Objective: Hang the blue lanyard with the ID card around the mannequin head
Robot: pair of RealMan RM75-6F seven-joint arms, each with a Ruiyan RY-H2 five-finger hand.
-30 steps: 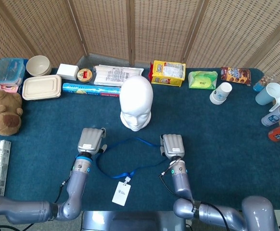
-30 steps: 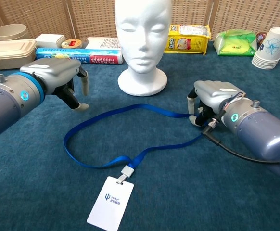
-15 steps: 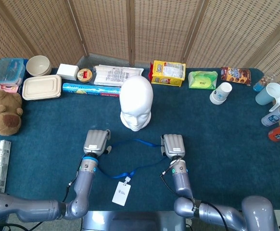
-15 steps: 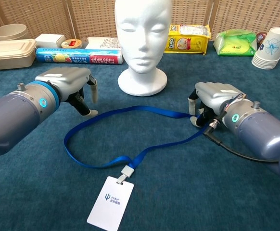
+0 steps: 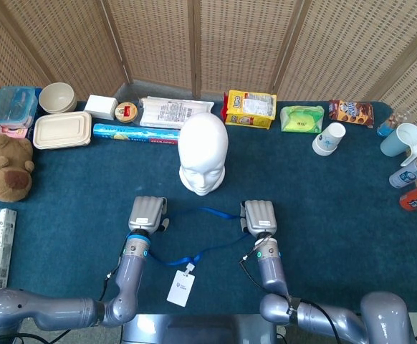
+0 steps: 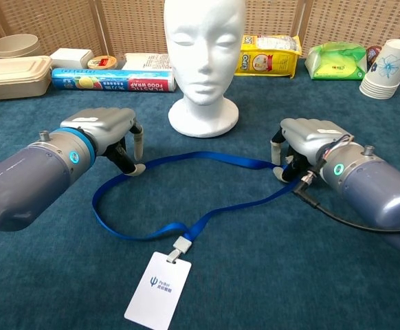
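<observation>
Flat on the desk (image 6: 255, 289) lies the blue lanyard (image 6: 186, 168), its loop spread between the two hands and its white ID card (image 6: 157, 289) at the near end. Behind the loop stands the white mannequin head (image 6: 203, 58), upright. The right hand (image 6: 303, 148) has its fingers curled down on the lanyard's right bend, apparently pinching the strap. The left hand (image 6: 114, 134) is poised at the loop's left side, fingers bent down and apart, fingertips at the strap; a grip cannot be made out. Along the desk's far edge sit a yellow packet (image 6: 269, 55) and stacked paper cups (image 6: 385, 69).
</observation>
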